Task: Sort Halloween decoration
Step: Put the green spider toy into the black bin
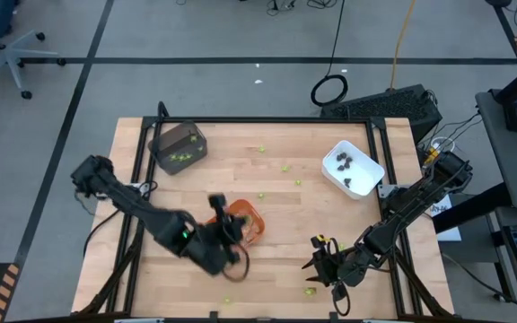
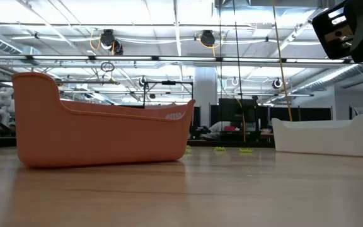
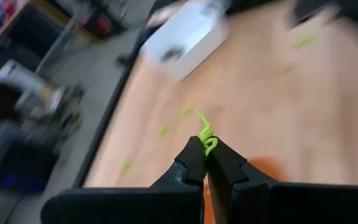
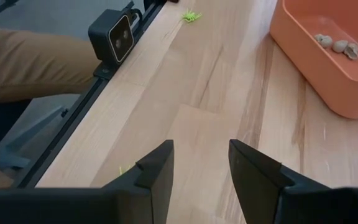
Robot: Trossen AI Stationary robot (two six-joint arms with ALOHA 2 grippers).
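Lime-green decoration [image 3: 207, 138] pinched in left claw [image 3: 205, 163]; others scattered across table.

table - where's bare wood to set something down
Clearest patch: the middle strip between the orange tray and the white tray, bar a few lime-green pieces. Also the left edge below the dark grey tray. Crowded: around the orange tray under the left gripper, and by the right gripper.

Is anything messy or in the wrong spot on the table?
Yes. Several lime-green pieces lie loose on the wooden table, outside the trays. The left hand is shut on one green squiggle. Nothing looks broken.
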